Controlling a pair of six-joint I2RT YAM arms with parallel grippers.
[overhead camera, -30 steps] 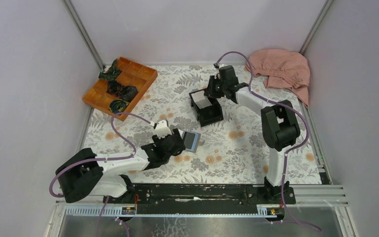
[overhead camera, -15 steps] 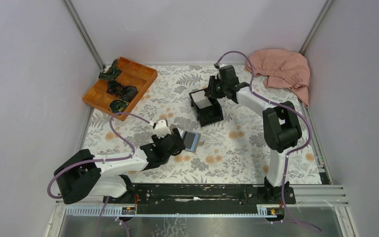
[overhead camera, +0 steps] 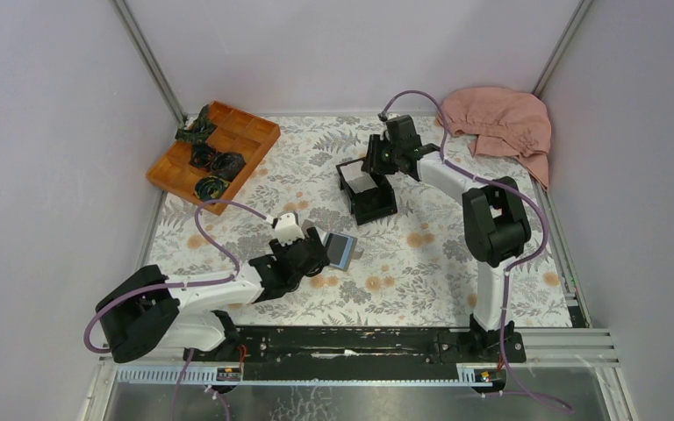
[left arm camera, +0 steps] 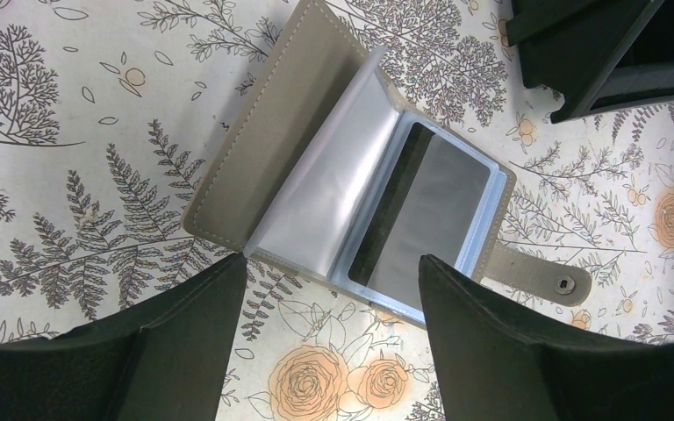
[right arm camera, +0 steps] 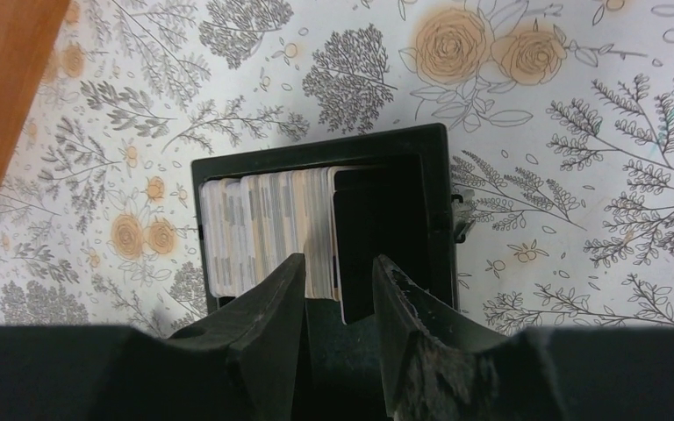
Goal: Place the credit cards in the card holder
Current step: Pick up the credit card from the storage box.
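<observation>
The grey card holder (left arm camera: 316,140) lies open on the flowered table, with clear sleeves and a dark-striped card in the blue half. My left gripper (left arm camera: 332,263) is open and empty, its fingers at the holder's near edge; in the top view the gripper (overhead camera: 320,250) sits just left of the holder (overhead camera: 342,251). The credit cards (right arm camera: 263,228) stand as a stack in a black open box (right arm camera: 316,145). My right gripper (right arm camera: 338,259) hangs over the box with its jaws narrowly apart, straddling the stack's right end beside a dark card (right arm camera: 377,228). In the top view the right gripper (overhead camera: 376,165) is above the cards (overhead camera: 362,182).
An orange compartment tray (overhead camera: 213,153) with dark bundles stands at the back left. A pink cloth (overhead camera: 502,123) lies at the back right corner. Pale walls close in the table on three sides.
The right gripper has opened slightly over the black box. The left arm and the card holder have not moved.
</observation>
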